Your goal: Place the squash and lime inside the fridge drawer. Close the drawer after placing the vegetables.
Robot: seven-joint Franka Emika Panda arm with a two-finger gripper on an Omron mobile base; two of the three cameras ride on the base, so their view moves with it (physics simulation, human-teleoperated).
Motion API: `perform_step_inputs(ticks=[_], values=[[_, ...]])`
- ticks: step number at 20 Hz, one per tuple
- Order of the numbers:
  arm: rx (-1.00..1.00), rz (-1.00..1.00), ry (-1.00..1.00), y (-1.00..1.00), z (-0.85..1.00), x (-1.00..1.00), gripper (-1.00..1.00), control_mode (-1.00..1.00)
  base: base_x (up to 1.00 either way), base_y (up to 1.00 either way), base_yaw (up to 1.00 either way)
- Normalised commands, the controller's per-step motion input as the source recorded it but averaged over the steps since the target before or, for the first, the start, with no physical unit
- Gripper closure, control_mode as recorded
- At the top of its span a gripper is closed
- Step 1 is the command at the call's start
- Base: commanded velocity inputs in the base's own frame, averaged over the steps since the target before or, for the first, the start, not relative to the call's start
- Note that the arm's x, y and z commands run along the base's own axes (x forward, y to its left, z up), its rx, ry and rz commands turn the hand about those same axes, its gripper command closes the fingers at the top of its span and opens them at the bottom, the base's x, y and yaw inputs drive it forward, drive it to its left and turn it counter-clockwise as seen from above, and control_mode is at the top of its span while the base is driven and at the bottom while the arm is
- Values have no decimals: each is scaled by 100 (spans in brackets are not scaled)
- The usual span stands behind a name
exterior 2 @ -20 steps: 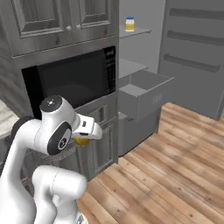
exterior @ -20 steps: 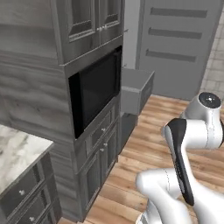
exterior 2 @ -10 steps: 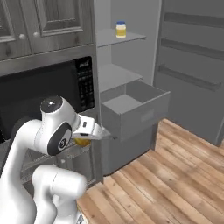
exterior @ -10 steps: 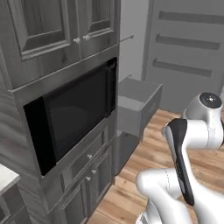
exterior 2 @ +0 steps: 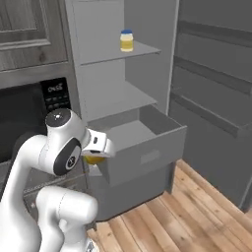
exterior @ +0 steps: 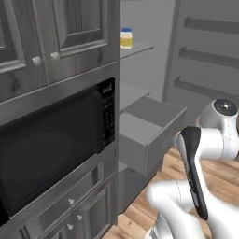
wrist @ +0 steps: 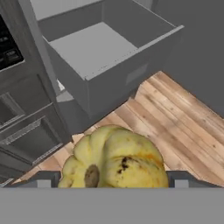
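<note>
One tall grey fridge (exterior 2: 123,29) took up the middle and upper part of the right base view, its door swung wide so the shelves and the pull-out bin could be reached. To its left sat a black microwave (exterior: 51,144) built into dark wood-grain cabinets (exterior: 70,28), filling the left half of the left base view.

Lower down, the fridge drawer (exterior 2: 142,142) stood pulled out over the wooden floor (exterior 2: 197,216), near the centre of the right base view; in the hand view the fridge drawer (wrist: 109,48) lay across the upper half of the frame, its flat bottom bare. It had plainly been left open so that the vegetables could be dropped in from above.

The white arm (exterior 2: 59,147) rose at the lower left of the right base view, elbow folded, keeping its load tucked close to the body, which I judged suited carrying while the base travelled.

The squash (wrist: 116,157) sat at the bottom centre of the hand view, ribbed and yellow with brown blotches, pinched between the fingers (wrist: 43,180), whose dark tips showed on either side of it. In the right base view the squash (exterior 2: 93,159) peeked out as a yellow patch under the wrist, just left of the drawer's near corner and not yet over the bin.

Smallest was a yellow jar (exterior 2: 127,40) with a blue cap, on the upper fridge shelf.
</note>
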Motion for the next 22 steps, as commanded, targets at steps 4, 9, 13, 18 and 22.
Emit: perform_step_inputs(ticks=[4, 9, 13, 18, 22], values=[[0, 0, 0, 0, 0, 0, 100, 100, 88, -43, 35], [0, 0, 0, 0, 0, 0, 100, 100, 59, -22, 38], [1, 8, 0, -3, -5, 10, 100, -100, 19, -3, 26], [10, 30, 9, -34, -18, 89, 100, -100, 0, 0, 0], [7, 18, 21, -8, -23, 100, 100, -100, 0, 0, 0]])
